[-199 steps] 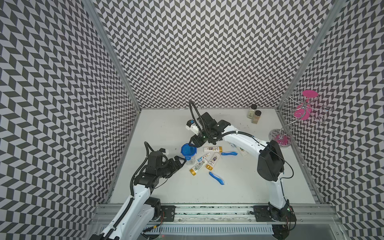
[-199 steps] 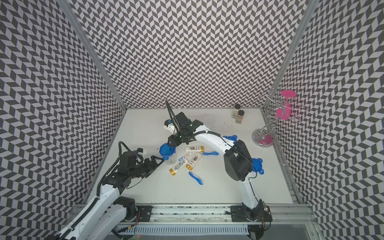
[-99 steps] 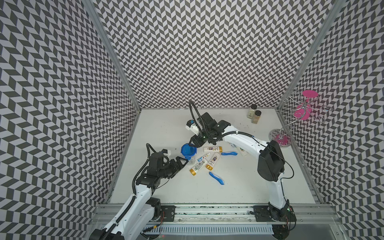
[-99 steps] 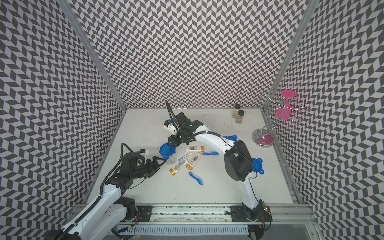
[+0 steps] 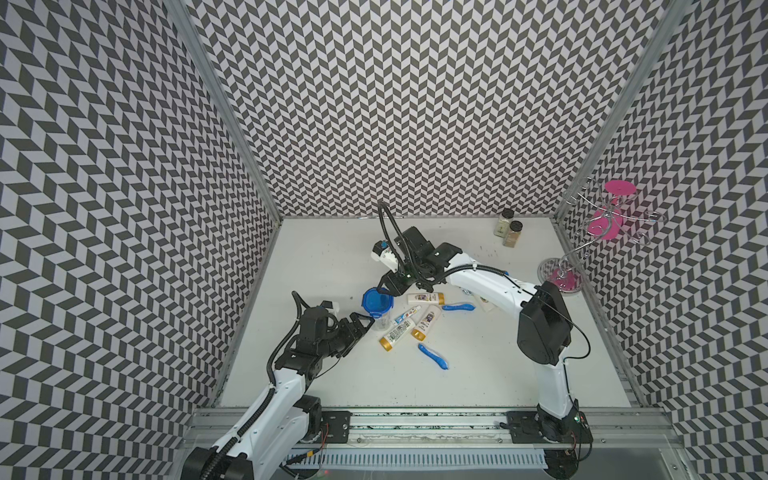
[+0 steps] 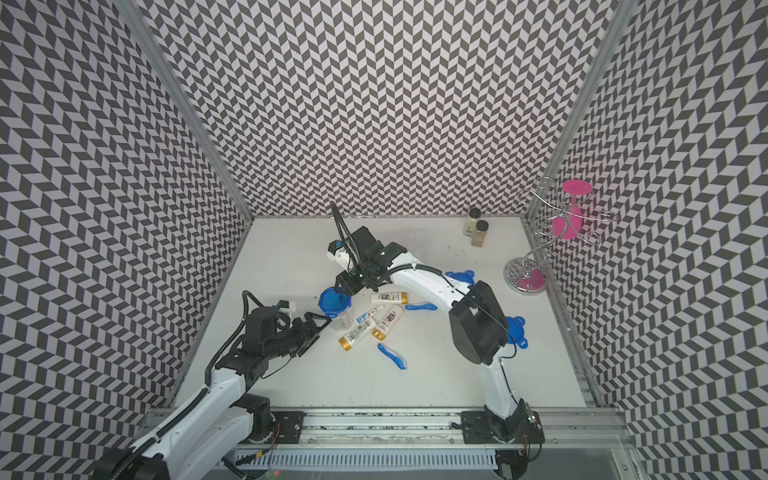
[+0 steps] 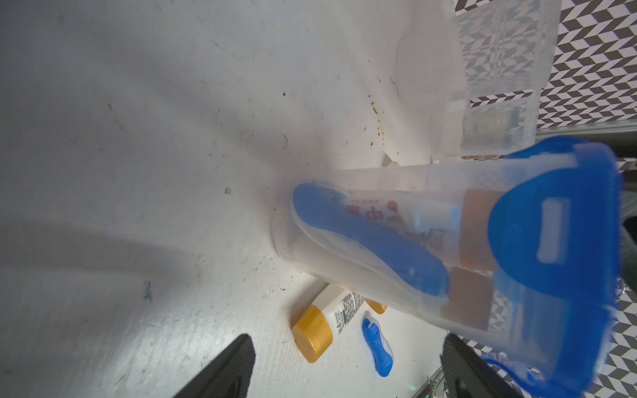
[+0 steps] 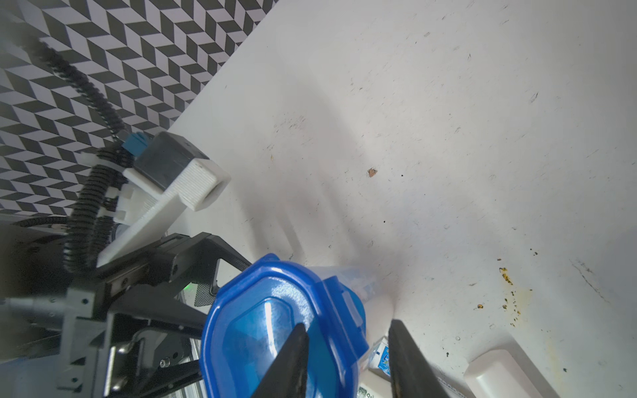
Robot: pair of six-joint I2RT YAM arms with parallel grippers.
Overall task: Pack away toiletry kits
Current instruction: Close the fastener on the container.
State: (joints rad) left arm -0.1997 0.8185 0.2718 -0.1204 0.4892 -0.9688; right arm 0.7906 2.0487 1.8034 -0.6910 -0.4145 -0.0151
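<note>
**Inventory.** The tabletop (image 5: 478,374) carries one upright clear cup (image 5: 381,321), left of centre, with a blue lid (image 5: 377,300) seated on it. Just beside the cup lie three loose gold-capped tubes (image 5: 424,298), one toothpaste tube (image 5: 408,316) and two blue toothbrushes (image 5: 433,356). Two spare lids (image 6: 459,276) show in a top view, each partly behind the right arm. Two spice jars (image 5: 513,235) and one wire stand (image 5: 561,274) stand at the far right.

**Arms.**
- The left arm is low and reaches forward. The left end effector (image 7: 347,339) is spread wide, just short of the cup wall.
- The right arm stretches across with its wrist pitched down. The right end effector (image 8: 348,324) is part-spread astride a lid tab. Whether it pinches the tab cannot be confirmed.

**Obscured.** The cup contents blur through the wall: one packed toothbrush (image 7: 365,237), printed tubing and gold caps. Their count is unclear.
</note>
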